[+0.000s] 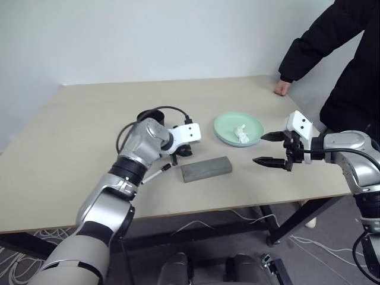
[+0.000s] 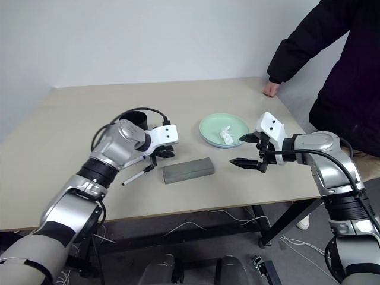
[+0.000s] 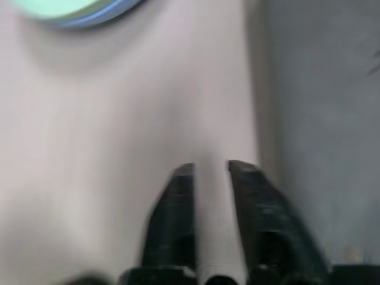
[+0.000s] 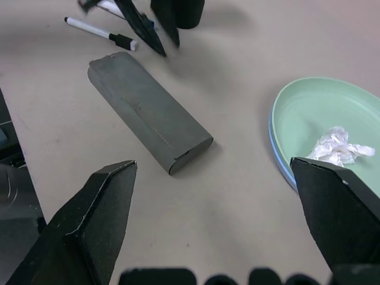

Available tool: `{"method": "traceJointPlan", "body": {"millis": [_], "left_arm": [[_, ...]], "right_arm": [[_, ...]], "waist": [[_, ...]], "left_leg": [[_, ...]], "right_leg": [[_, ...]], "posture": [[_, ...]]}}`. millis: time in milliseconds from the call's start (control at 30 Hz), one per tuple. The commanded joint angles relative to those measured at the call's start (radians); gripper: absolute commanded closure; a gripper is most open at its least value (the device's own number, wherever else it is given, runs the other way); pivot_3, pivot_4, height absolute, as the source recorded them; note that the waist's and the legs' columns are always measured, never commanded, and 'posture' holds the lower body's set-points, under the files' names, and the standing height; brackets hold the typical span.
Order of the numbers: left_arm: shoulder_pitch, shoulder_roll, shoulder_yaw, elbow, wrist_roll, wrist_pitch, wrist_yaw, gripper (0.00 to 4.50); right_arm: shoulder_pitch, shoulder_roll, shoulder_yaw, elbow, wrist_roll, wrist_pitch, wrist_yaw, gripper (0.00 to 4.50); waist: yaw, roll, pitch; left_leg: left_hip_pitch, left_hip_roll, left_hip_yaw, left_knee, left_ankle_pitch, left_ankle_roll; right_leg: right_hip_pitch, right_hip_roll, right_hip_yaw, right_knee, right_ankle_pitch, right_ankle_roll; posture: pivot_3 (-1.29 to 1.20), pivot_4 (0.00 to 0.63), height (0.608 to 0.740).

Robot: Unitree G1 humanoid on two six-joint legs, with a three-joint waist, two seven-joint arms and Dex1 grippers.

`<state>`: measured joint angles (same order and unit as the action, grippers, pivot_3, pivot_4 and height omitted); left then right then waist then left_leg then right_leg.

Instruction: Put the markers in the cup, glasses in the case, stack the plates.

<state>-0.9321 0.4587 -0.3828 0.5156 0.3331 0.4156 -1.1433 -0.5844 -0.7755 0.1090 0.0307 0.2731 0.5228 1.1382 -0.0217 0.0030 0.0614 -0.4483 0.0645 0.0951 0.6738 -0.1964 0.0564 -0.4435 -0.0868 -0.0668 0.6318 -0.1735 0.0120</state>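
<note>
Left tool (image 4: 155, 27) — two black fingers (image 3: 175, 219) parted by a narrow gap, nothing between them; it points down at the counter just beside the black tapered plastic cup (image 2: 136, 119), near one end of the case.

Right tool (image 1: 268, 148) — black fingers (image 4: 95, 219) spread wide, empty, held above the counter's near right part, between the case and the plates.

Grey oblong felt-like case (image 1: 205, 168) — lid shut, lying flat on the pale wooden counter (image 1: 71, 136) between the two tools.

Thin white marker with dark cap (image 4: 98, 33) — lying flat on the counter, just beside the case's left end and close under the left tool. A second white marker-like shaft shows partly behind the left tool's fingers; where it rests cannot be told.

Mint green round shallow plastic plate (image 1: 228, 126) — sitting on the light blue plate (image 4: 276, 148), of which a thin rim shows beneath; both lie right of the case.

Crumpled white tissue (image 4: 338, 146) — resting in the green plate.

Person in a black sleeve (image 1: 314, 35) — hand (image 1: 281, 88) on the counter's far right corner.
</note>
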Motion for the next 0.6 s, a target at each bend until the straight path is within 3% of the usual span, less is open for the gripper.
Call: {"method": "traceJointPlan", "body": {"millis": [33,233,400,600], "left_arm": [[0.026,0.065,0.037,-0.124,-0.041,0.097,-0.051,2.19],[0.103,0.151,0.039,-0.283,-0.086,0.259,-0.098,0.04],[0.151,0.184,0.012,-0.357,-0.102,0.390,-0.096,0.04],[0.172,0.201,-0.025,-0.345,-0.101,0.418,-0.067,0.04]], "right_arm": [[-0.030,-0.004,-0.017,-0.002,0.005,-0.015,0.006,0.00],[-0.028,-0.002,-0.012,0.005,0.003,-0.020,0.011,0.00],[-0.043,0.007,-0.002,0.021,-0.001,-0.026,0.015,0.00],[-0.040,0.011,0.001,0.018,0.002,-0.027,0.015,0.00]], "waist": [[0.000,0.000,0.000],[0.002,0.000,0.000],[0.001,0.000,0.000],[0.002,0.000,0.000]], "left_leg": [[0.000,0.000,0.000,0.000,0.000,0.000],[0.000,0.000,0.000,0.000,0.000,0.000],[0.000,0.000,0.000,0.001,0.000,0.000],[0.001,0.000,0.000,0.000,0.000,0.000]], "right_leg": [[0.000,0.000,0.000,0.000,0.000,0.000],[0.000,0.000,0.000,0.000,0.000,0.000],[0.000,0.000,0.000,-0.001,0.000,0.000],[-0.001,0.000,0.000,0.000,0.000,0.000]], "posture": [[0.00,0.000,0.740],[0.00,0.000,0.740],[0.00,0.000,0.740],[0.00,0.000,0.740]]}}
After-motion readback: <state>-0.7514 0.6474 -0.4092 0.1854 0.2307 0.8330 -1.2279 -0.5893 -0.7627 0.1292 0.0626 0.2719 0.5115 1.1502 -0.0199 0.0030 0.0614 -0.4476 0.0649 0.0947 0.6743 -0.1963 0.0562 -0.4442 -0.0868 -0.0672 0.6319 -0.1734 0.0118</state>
